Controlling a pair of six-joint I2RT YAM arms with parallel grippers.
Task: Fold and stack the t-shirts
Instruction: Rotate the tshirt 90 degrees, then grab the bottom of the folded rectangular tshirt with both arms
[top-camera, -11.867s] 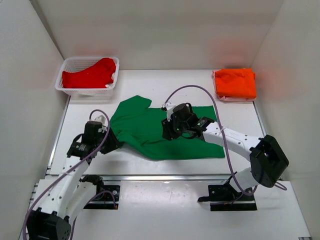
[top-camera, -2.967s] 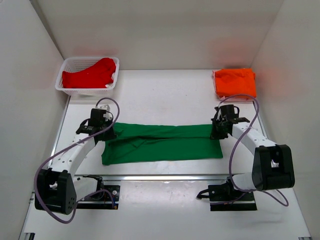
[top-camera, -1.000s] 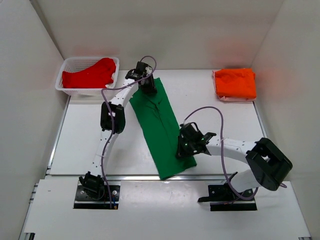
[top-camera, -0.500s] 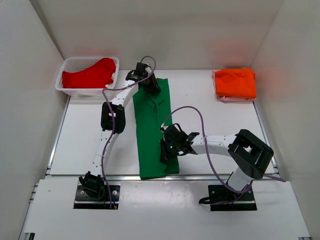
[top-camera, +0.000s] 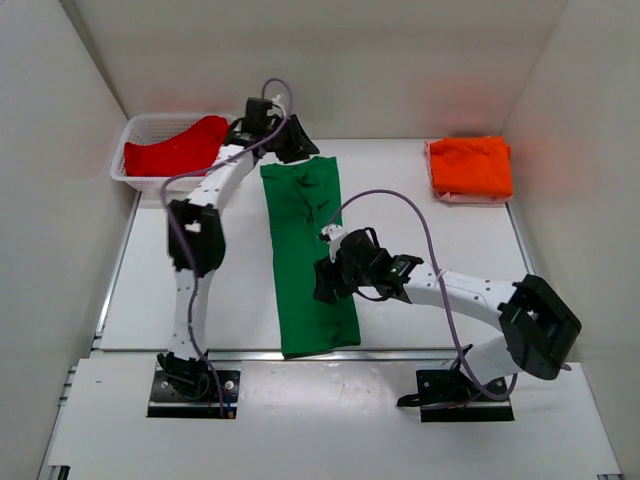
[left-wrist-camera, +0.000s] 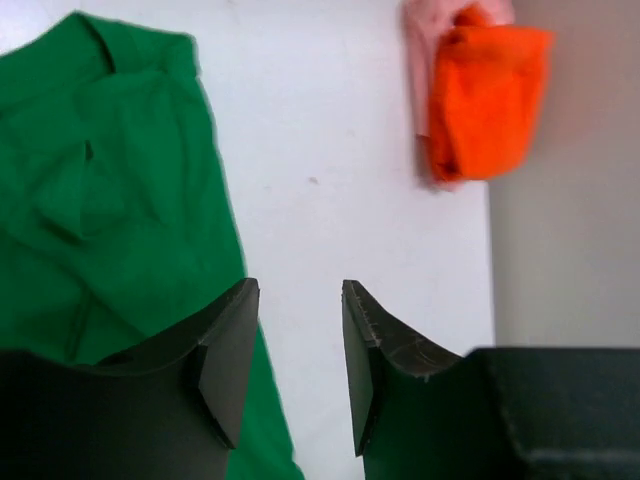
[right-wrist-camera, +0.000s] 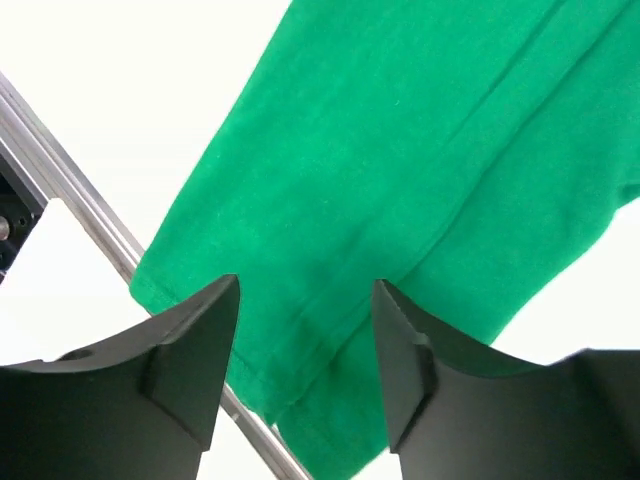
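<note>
The bright green t-shirt (top-camera: 305, 255) lies as a long narrow folded strip running from the back of the table to its front edge. My left gripper (top-camera: 300, 145) is open and empty, just beyond the shirt's collar end; in the left wrist view (left-wrist-camera: 297, 370) the green cloth (left-wrist-camera: 110, 200) lies to the left of the jaws. My right gripper (top-camera: 322, 285) is open and empty above the strip's lower half, and the green cloth (right-wrist-camera: 400, 130) fills the right wrist view behind the jaws (right-wrist-camera: 305, 370). The orange t-shirt (top-camera: 470, 165) lies folded at the back right. The red t-shirt (top-camera: 175, 150) is in the basket.
The white mesh basket (top-camera: 135, 125) stands at the back left, close to my left arm. A pale pink layer (left-wrist-camera: 415, 60) lies under the orange shirt (left-wrist-camera: 485, 90). The metal rail (right-wrist-camera: 90, 220) of the table's front edge runs by the green hem. White walls enclose the table.
The green strip has swung from a diagonal to nearly straight front-to-back. My left gripper has let go of its collar end and moved back. My right gripper has risen slightly.
</note>
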